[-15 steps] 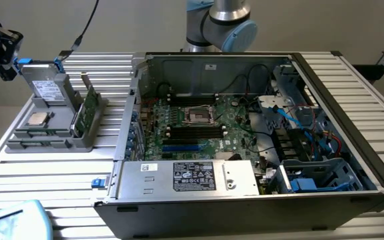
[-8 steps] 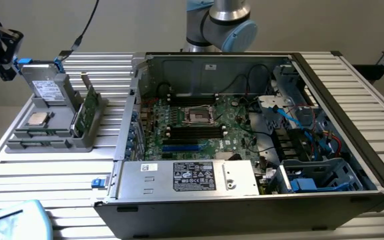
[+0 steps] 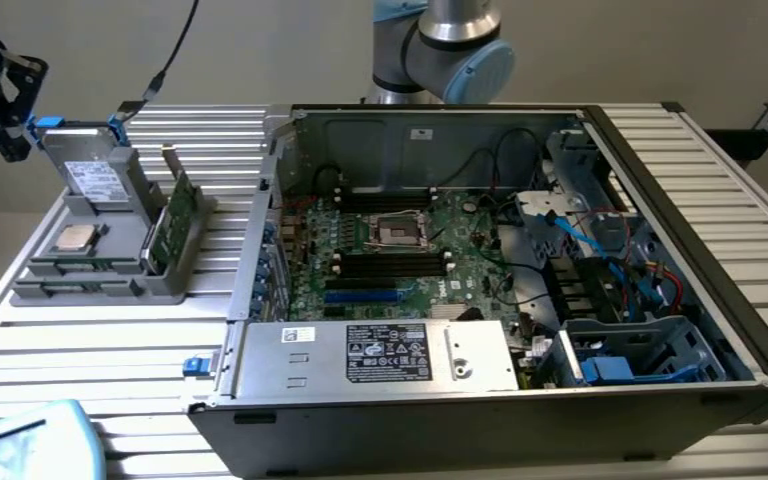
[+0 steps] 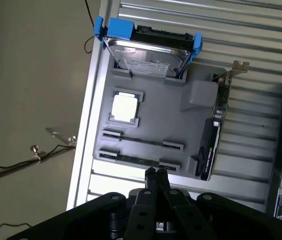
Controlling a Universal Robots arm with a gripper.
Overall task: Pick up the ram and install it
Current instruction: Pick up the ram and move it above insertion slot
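Two-fingered gripper (image 4: pixel 156 174) is hovering clenched, empty, near the ram (image 4: pixel 133 159) lying in a grey holder (image 4: pixel 161 117); processor chip (image 4: pixel 126 107) and hard drive (image 4: pixel 148 55) sitting beyond.

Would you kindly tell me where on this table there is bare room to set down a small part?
Bare table slats lie between the grey parts holder and the pale blue object at the corner. A narrower strip runs between the holder and the computer case. The holder itself and the case's inside are crowded.
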